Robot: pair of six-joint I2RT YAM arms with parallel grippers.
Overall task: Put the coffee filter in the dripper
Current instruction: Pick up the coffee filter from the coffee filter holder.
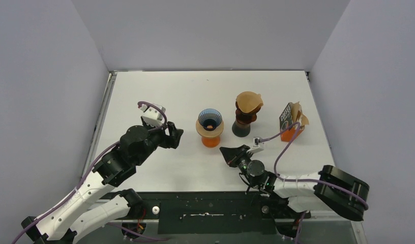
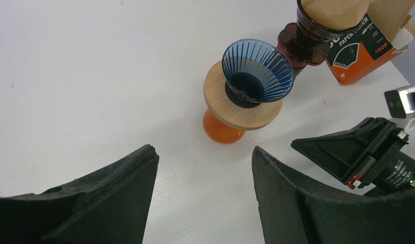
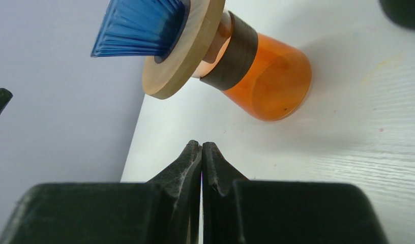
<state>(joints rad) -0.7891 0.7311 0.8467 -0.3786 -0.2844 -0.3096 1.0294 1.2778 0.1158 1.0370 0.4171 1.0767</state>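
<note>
White table [image 1: 159, 91]: orange stand [image 1: 211, 141] carrying the blue dripper [image 1: 210, 120] at frame centre, dark second dripper [image 1: 245, 119] just right of it, orange filter box [image 1: 288, 124] further right, none touching.

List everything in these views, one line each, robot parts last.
blue dripper: one, blue, table centre, on a wooden ring, no filter inside
orange jar: one, orange, under the ring
brown dripper: one, dark brown, right of the blue one
paper filter: one, tan, in the brown dripper
filter box: one, orange and black, far right, tan filters sticking out
table: one, white
left arm: black, left of the blue dripper, jaws open
right arm: black, nearer than the jar, jaws shut, empty
</note>
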